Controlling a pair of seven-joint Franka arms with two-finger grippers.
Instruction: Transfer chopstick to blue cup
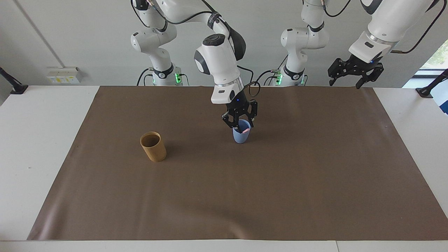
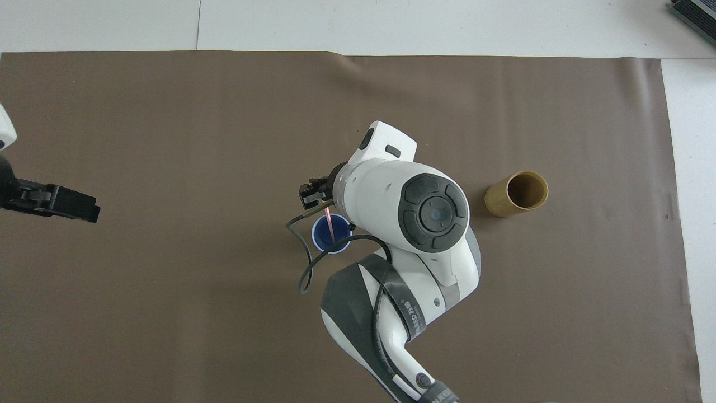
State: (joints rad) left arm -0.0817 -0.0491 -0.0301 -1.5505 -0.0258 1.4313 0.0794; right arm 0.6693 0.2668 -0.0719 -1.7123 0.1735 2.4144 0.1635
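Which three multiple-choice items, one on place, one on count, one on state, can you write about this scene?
1. Where is the chopstick? A brown cup; B mat; C blue cup.
2. How many cups? A two; B one; C three.
3. Right tool: A shut on brown cup; B open; C out of view.
C: it leans inside the blue cup. A: blue and brown stand on the mat. B: its fingers stand apart over the blue cup. Left tool waits open over its table end.
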